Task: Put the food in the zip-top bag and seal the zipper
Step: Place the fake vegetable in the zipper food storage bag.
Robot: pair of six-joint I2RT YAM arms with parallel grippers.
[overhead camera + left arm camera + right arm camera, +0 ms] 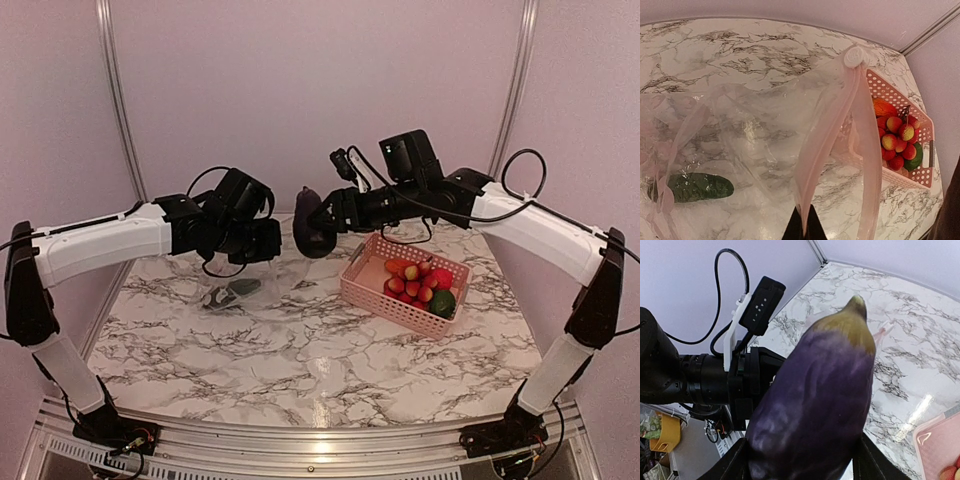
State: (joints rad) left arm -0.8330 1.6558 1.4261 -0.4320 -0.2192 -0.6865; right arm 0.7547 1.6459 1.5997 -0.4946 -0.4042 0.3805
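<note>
I've got the L gripper pinched fully shut on the zip-top bag at its mouth edge, the bag hanging over the far-left table. The cucumber shows thru the plastic. R gripper is approx half open, clamped on the aubergine, held up just right of the bag. Other food lies in the pink basket, right side.

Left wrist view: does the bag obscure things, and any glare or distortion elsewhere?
Left wrist: the zip-top bag veils the table in a milky haze, yet the cucumber and pink basket stay readable. Top external: the wide lens bows the frame posts; lamp glare on the table's near edge. Right wrist: the aubergine fills the frame, slightly soft.
</note>
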